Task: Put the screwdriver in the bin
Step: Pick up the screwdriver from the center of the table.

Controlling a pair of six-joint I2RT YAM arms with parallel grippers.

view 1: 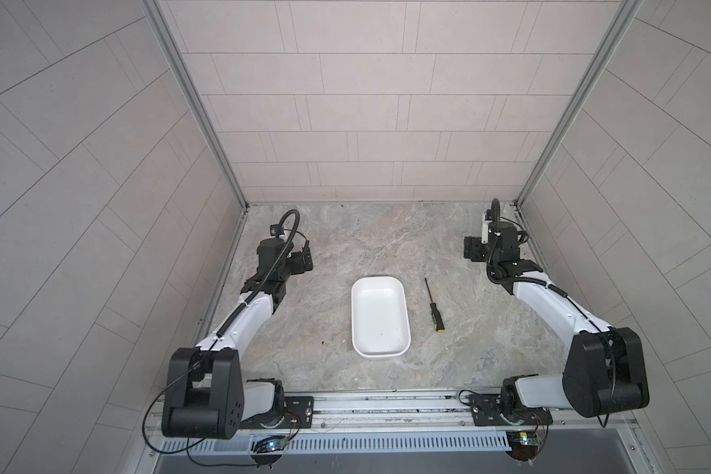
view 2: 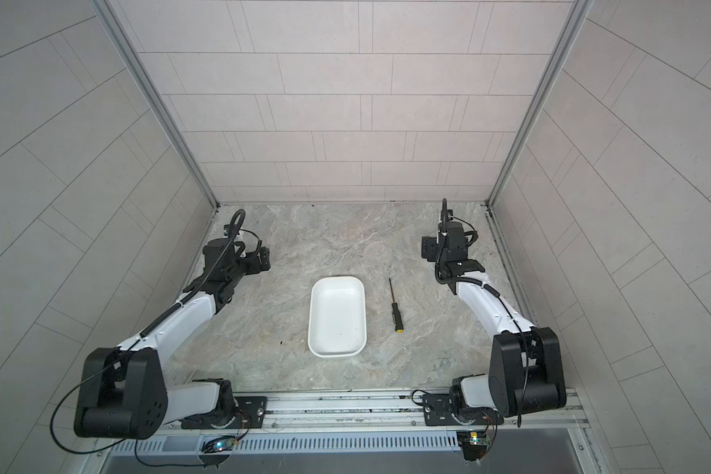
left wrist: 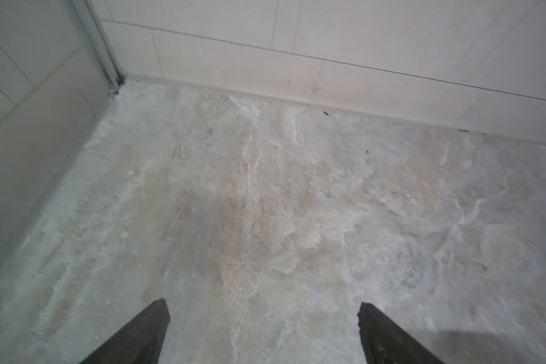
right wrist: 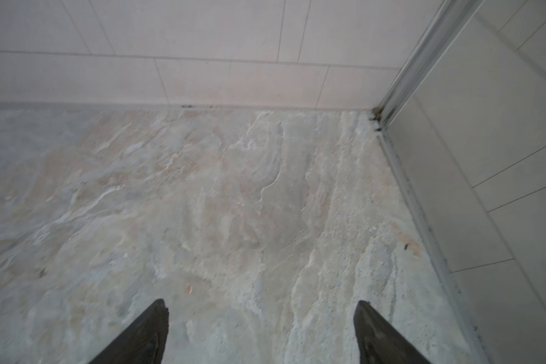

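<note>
Screwdriver [view 1: 433, 304] lies just right of bin [view 1: 379, 316], nothing between. Only wrist views show left gripper [left wrist: 263, 307] and right gripper [right wrist: 260, 305] fingers spread over bare table [right wrist: 202, 195].

Bin [view 1: 380, 349] smooth white plastic; screwdriver [view 1: 433, 305] dark metal shaft, ribbed hdl; tabletop [view 1: 489, 349] matt mottled stone.

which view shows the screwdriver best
Both top views show it about equally well: the whole screwdriver lies on the table just right of the bin, from shaft tip to yellow cap. Neither wrist view shows it; they see only bare table and wall.
</note>
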